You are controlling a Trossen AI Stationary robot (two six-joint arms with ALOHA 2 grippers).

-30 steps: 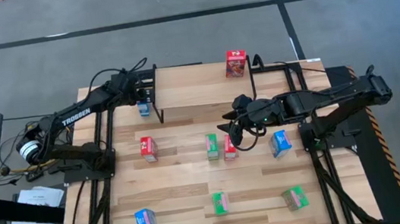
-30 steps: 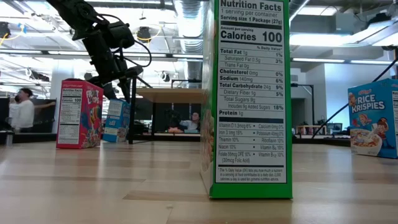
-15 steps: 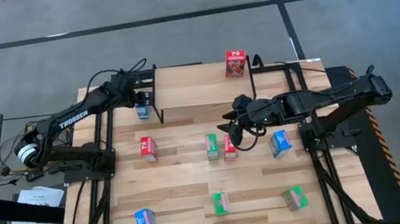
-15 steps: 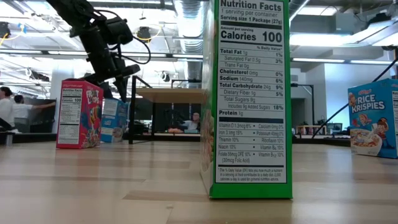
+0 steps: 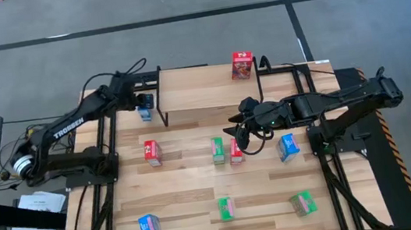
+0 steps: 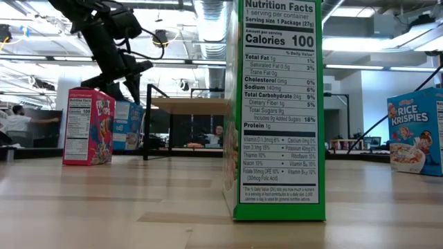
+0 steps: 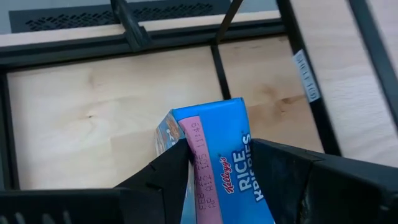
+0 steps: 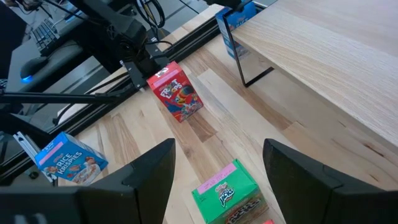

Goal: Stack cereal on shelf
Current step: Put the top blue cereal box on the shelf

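My left gripper is shut on a blue cereal box beside the left end of the shelf, just outside its black leg. In the low view that blue box hangs above the tabletop. A red cereal box stands on its base on the shelf's plank, toward the far right. My right gripper hovers open in front of the shelf, above a green box and a red box, and touches nothing. My left gripper pinches the blue box between its two fingers, on two opposite faces, with the box's end sticking out past them. The fingers slant down from the table's left side. The box is lifted clear of the table and roughly upright.
Other boxes stand on the table: red, blue, blue, green, green. In the low view a green box stands close in front. People show in the room behind.
My left gripper has risen beside the shelf's left end, still shut on the blue box. The box has come up with it and hangs higher above the table than before. My right arm has kept still.
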